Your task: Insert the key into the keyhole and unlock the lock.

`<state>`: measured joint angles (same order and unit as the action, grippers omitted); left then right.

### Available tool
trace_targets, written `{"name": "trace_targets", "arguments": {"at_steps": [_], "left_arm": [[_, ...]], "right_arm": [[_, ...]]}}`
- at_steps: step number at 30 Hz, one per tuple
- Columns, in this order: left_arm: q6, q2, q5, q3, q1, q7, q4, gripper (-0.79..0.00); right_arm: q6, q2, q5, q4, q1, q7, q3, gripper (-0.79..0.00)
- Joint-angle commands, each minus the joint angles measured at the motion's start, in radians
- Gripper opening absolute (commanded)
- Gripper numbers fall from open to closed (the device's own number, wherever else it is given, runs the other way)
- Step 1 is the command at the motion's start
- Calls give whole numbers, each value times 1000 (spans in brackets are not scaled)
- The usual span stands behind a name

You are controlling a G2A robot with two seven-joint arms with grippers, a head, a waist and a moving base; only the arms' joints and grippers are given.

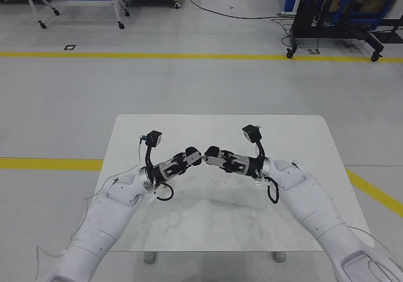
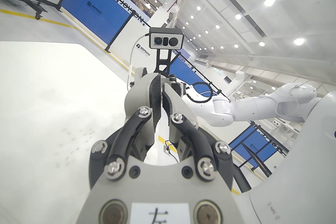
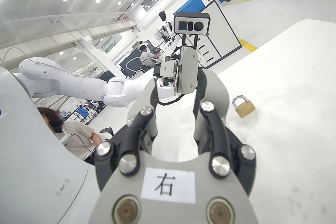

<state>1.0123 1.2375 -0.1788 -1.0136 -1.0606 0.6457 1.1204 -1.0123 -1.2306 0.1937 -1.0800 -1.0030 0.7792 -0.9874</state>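
Over the middle of the table [image 1: 224, 225], two grippers meet tip to tip, one arm coming in from each near corner.

The left gripper [image 2: 160, 88] has its two ribbed pads [image 2: 156, 93] drawn almost together, with a thin slit left between them. Whether anything is pinched in that slit cannot be told. From the right wrist view it appears side-on as two grey plates pressed close.

The right gripper [image 3: 178, 83] is spread wide and holds nothing. Its two fingers [image 3: 214, 89] stand on either side of the left gripper's tips, but I cannot tell whether they touch them.

One lock [image 3: 243, 106] is on the table, just beside the right gripper and apart from it, touched by neither gripper. It has a brass body and a single silver shackle [image 3: 239, 99], which is closed into the body. It appears to lie flat with a broad face up. Its long axis runs from body to shackle, roughly in line with the right gripper's fingers. The shackle end is farther from that wrist and the base end is nearer to it. The base itself is turned out of sight.

In count: one lock, one shackle, two grippers, one table.
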Motion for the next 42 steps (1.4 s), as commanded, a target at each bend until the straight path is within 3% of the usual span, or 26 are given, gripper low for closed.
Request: {"name": "trace_targets", "arguments": {"at_steps": [1, 7, 10, 12, 21, 22, 23, 24, 29, 32, 36, 42], "left_arm": [[0, 0, 6, 0, 0, -1, 1, -785], [0, 1, 15, 2, 0, -2, 1, -785], [0, 1, 22, 3, 0, -4, 0, -785], [0, 1, 27, 3, 1, -7, -1, -785], [0, 2, 51, 6, 6, -19, -7, -773], [0, 2, 56, 6, 7, -21, -7, -576], [0, 2, 58, 6, 6, -26, -9, -105], [0, 3, 55, 5, 6, -34, -8, 0], [0, -10, 21, -39, -11, -43, 20, 0], [-1, -34, 150, -114, -36, -29, 61, 0], [-77, -69, 443, -250, -128, -55, 248, 0], [-338, -107, 1069, -424, -381, -66, 705, 0]], "right_arm": [[0, -2, 0, 1, 0, 3, -2, -413], [0, -7, 3, 4, -2, 15, -8, -517], [0, -9, 6, 5, -3, 22, -11, -653], [0, -11, 9, 6, -2, 28, -13, -785], [0, -15, 13, 12, -1, 29, -16, -785], [0, -15, 15, 12, -1, 29, -16, -785], [0, -15, 17, 12, -1, 29, -17, -785], [0, -15, 19, 11, -1, 29, -20, -785], [0, -8, 29, -8, -15, 4, -87, -785], [0, 1, 15, -29, -38, -35, -157, -785], [0, 13, -30, -45, -76, -90, -252, -785], [0, 18, -118, -78, -118, -187, -327, -785]]}}
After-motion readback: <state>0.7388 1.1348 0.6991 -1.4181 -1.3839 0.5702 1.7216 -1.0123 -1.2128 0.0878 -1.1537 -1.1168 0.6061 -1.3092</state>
